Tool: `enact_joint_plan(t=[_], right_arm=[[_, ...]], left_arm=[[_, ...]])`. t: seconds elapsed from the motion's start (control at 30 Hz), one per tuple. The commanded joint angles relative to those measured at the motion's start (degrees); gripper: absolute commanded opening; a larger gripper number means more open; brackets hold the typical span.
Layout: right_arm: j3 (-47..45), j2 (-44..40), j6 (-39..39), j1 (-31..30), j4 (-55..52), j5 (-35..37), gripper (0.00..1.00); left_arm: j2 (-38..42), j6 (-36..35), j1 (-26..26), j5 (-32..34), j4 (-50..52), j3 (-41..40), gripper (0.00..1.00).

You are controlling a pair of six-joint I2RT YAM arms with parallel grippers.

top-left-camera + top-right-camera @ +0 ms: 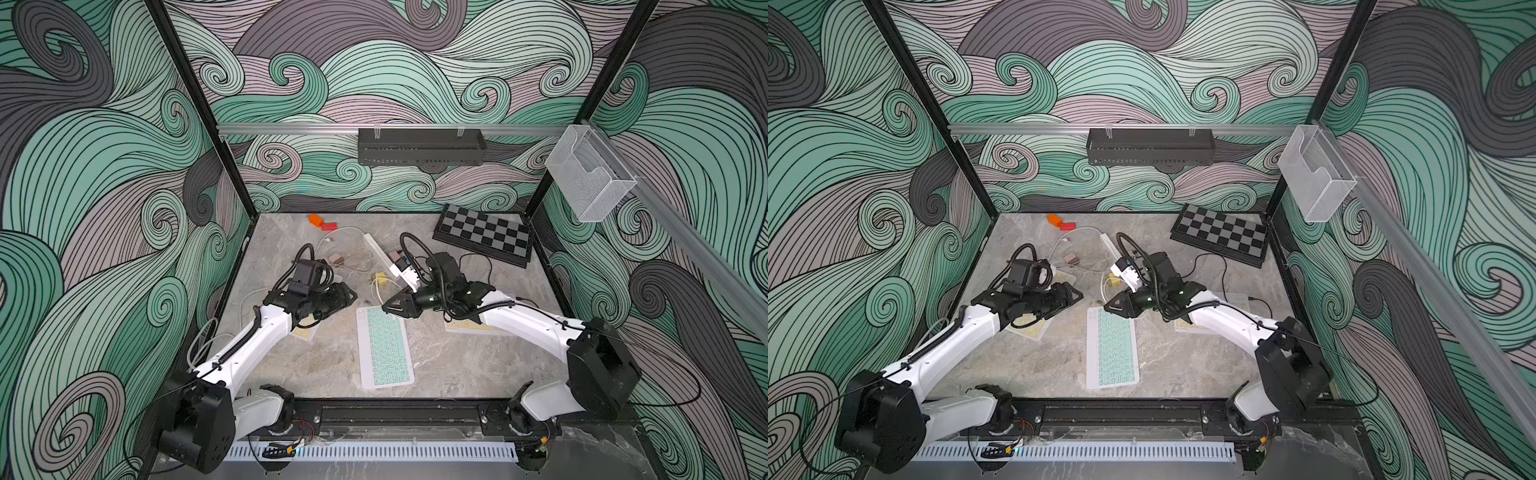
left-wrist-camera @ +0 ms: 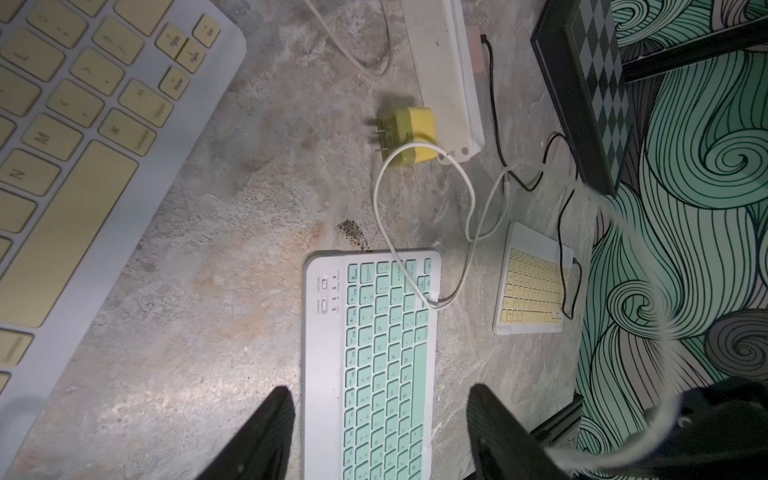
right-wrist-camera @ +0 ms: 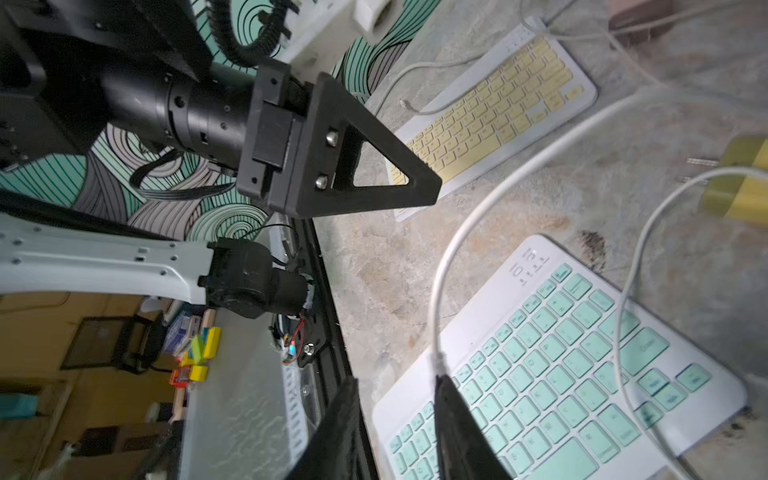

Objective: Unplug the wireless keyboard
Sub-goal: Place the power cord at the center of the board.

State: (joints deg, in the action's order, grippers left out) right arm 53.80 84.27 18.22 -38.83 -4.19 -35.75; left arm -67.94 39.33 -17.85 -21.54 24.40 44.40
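Seeing mint keyboard flat mid-bench between 2 arms. Reading left hand as wide open, empty, near keyboard's far end. Reading right hand as partly open over far corner, white cable end touching 1 fingertip, not clamped.

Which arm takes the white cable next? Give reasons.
Right, probably: the right gripper, jaws apart, sits at the end of the white cable over the mint keyboard; the left gripper hovers beside it, off the cable.
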Motion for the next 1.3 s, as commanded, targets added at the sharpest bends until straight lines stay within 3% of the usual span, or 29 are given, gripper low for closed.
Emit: enact_joint_plan(t=[0.0,0.17,0.33,0.57,0.8,1.0,1.27], right_arm=[[-1.17,-3.14,-3.76,0.62,-1.50,5.73,0.54],[-1.22,-4.68,-4.73,1.04,-4.05,8.57,0.70],[-2.74,-7.97,-2.69,3.81,-4.10,13.57,0.69],[-4.07,-11.36,2.72,14.89,-4.14,15.36,0.68],[-5.61,-13.89,3.27,21.10,-3.98,14.04,0.68],[-6.93,-14.51,4.43,23.68,-3.10,12.66,0.68],[-6.87,-14.25,5.14,24.69,-2.57,11.52,0.68]], left_arm=[[-1.80,-2.94,0.15,-5.95,0.30,1.79,0.68],[-4.19,-2.99,-0.08,-7.82,-2.67,1.41,0.68],[-8.62,-8.73,-3.09,-4.71,0.65,7.35,0.70],[-26.74,-18.78,-7.64,2.48,9.12,23.70,0.73],[-40.89,-26.98,-13.53,8.95,19.45,40.11,0.69],[-44.22,-26.32,-17.62,12.50,20.44,46.30,0.70],[-51.32,-20.11,-20.74,15.28,20.36,52.54,0.75]])
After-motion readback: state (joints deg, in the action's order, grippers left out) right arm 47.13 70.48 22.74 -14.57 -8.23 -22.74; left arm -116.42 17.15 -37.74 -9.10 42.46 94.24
